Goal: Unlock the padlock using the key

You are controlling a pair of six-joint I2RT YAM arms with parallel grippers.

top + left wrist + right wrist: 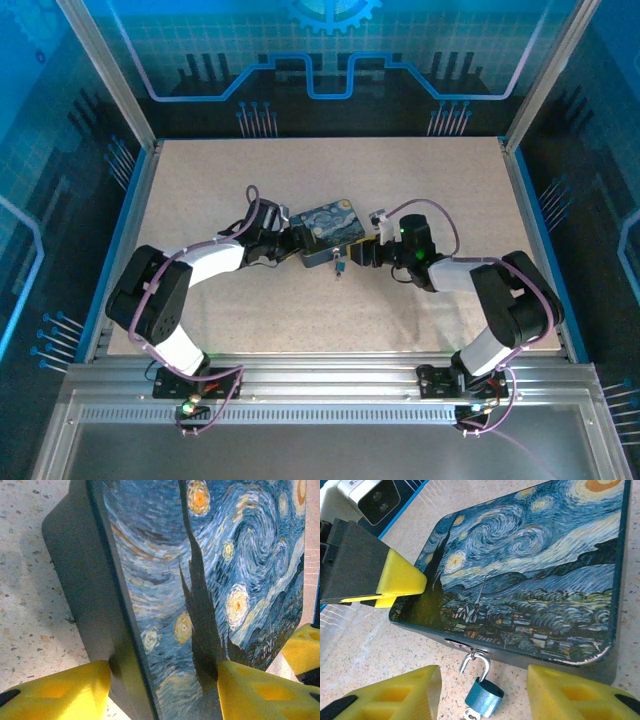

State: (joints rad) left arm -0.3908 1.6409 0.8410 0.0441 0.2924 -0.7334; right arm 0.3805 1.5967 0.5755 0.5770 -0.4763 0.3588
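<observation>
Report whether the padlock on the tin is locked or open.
Likely open: in the right wrist view the padlock hangs from the hasp of the tin, and one shackle leg ends free above the body.

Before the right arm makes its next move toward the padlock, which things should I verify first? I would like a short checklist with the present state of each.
1. Is the tin held steady? Ok: the left gripper is shut on its corner.
2. Is the right gripper ready? Ok: it is open and holds nothing.
3. Is the padlock lined up? Ok: it lies between the right gripper's fingers, by the tin's front edge.
4. Is the shackle locked? Cannot tell: one end looks free.
5. Is the key found? Cannot tell: a silvery bit under the padlock may be it.
</observation>
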